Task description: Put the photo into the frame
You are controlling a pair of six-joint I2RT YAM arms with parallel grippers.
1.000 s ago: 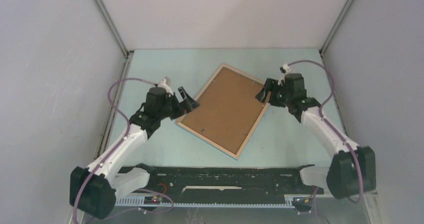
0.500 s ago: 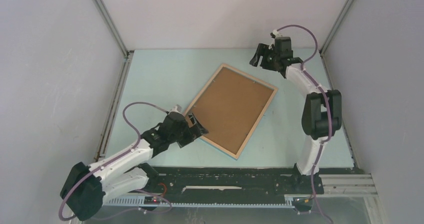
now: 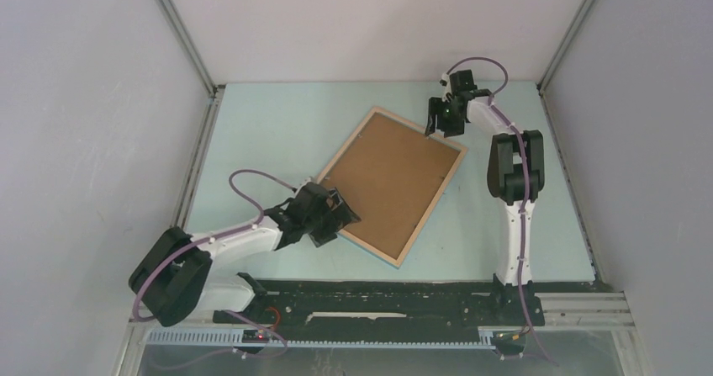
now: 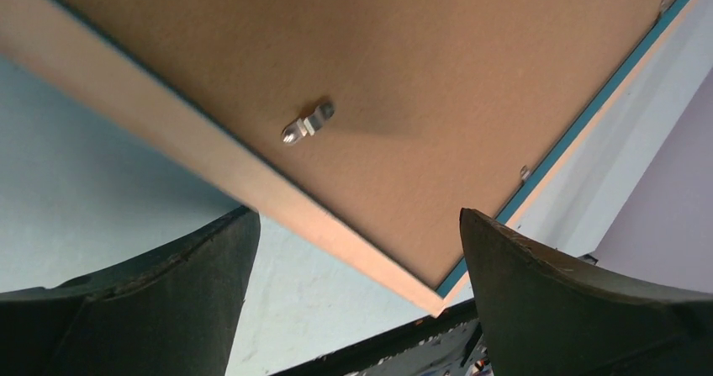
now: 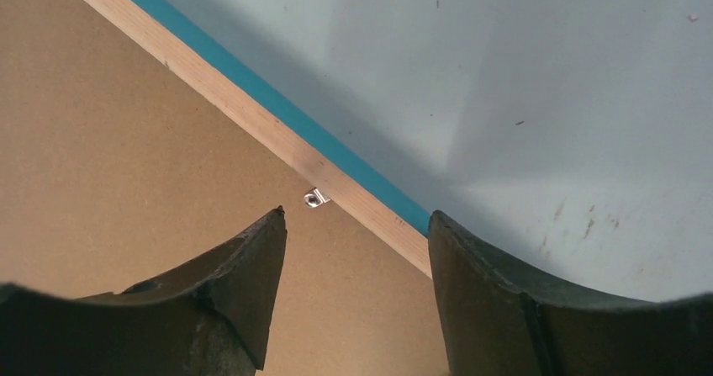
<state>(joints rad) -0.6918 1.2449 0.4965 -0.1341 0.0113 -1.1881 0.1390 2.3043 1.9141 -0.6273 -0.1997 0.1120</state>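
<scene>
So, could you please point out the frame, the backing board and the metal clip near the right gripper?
frame [image 5: 252,122]: right wrist view, light wood rail.
backing board [image 3: 391,178]: top external view, brown middle.
metal clip [image 5: 315,198]: right wrist view, the tab's middle.

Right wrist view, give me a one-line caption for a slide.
Open right jaws poised over the wooden frame edge, beside a small metal tab on the brown backing board.
</scene>
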